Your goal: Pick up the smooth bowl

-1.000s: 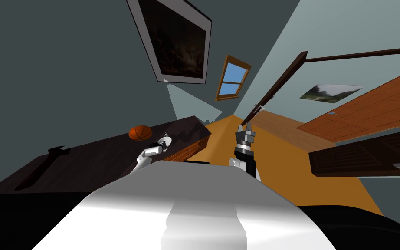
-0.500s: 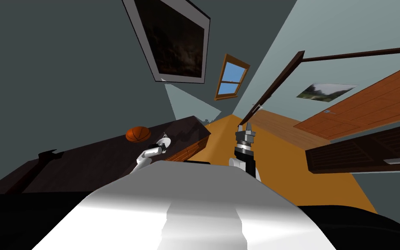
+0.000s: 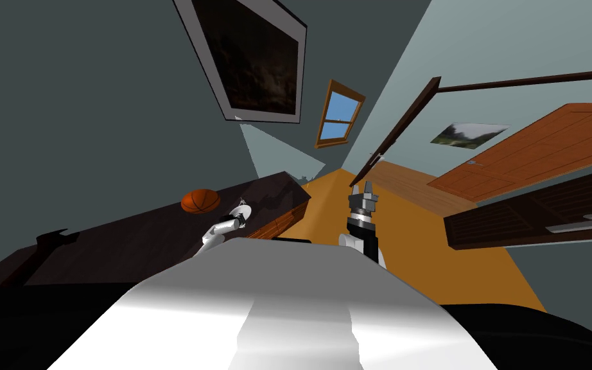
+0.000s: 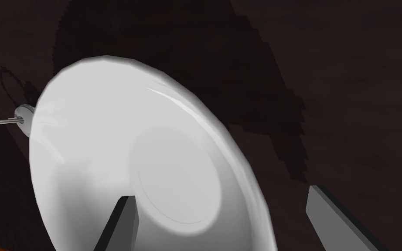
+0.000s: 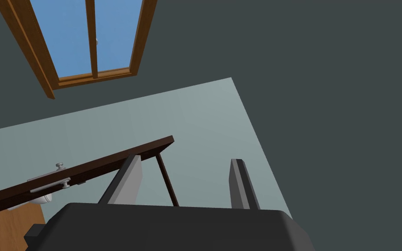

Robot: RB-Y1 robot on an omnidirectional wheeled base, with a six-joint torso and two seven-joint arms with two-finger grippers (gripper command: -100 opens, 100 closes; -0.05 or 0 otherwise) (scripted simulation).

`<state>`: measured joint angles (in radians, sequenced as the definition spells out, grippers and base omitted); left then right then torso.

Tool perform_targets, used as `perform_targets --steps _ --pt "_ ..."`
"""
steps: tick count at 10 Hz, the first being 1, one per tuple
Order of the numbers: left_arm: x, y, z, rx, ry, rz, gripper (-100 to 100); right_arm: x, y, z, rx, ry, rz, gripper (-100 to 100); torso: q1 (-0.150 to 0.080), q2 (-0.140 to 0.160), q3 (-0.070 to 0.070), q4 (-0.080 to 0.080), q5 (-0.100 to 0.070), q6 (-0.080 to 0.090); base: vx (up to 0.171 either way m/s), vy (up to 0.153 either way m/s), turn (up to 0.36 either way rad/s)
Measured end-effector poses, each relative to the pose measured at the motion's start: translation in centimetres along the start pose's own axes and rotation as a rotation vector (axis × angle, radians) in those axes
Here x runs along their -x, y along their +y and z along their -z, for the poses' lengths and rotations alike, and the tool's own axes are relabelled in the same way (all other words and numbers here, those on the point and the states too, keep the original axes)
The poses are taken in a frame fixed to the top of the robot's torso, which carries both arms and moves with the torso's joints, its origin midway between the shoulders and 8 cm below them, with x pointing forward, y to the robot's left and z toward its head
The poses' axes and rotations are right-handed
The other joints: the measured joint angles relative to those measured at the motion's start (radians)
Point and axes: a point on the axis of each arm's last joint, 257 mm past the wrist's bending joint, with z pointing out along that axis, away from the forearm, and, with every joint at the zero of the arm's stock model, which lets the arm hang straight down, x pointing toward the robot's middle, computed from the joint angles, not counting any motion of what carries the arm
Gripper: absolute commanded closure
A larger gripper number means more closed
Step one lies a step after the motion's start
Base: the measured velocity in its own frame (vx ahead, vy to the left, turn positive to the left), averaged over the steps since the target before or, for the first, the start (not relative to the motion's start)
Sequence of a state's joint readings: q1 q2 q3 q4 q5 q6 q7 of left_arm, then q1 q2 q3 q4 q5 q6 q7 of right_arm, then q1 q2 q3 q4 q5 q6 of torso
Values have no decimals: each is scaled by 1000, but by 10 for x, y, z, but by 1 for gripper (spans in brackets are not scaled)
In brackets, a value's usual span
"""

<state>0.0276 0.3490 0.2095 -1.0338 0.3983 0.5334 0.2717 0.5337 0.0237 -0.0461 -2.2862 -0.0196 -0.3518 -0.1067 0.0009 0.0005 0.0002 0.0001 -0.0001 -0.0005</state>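
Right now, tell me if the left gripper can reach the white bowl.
Probably yes: the left gripper is open, the bowl has its rim between the fingers, and nothing blocks it.

White bowl (image 4: 108,130), spread pincer (image 4: 219,193), dark surface (image 4: 352,87)

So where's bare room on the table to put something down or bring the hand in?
Bare: the long stretch of table between the ball and the dark tool; also the top on the bowl's side away from the small metal piece. Crowded: the far end, where ball, bowl and left gripper sit close.
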Motion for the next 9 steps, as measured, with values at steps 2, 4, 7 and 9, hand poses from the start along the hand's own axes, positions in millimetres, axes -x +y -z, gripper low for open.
perform_targets --steps 2,4,7,9 --pt "0 1 0 2 -1 1 100 0 0 0 0 0 0 0 0 0 0 0 -1 1 0 0 0" --pt "0 0 0 0 0 2 100 0 0 0 0 0 0 0 -1 0 0 0 0 1 0 0 0" --pt "-3 -2 2 -1 5 -4 100 0 0 0 0 0 0 0 -2 1 0 0 -1 0 -3 -10 72" --pt "-8 -5 6 2 11 -18 100 0 0 0 0 0 0 0 -3 1 1 0 -1 0 -6 -20 95"
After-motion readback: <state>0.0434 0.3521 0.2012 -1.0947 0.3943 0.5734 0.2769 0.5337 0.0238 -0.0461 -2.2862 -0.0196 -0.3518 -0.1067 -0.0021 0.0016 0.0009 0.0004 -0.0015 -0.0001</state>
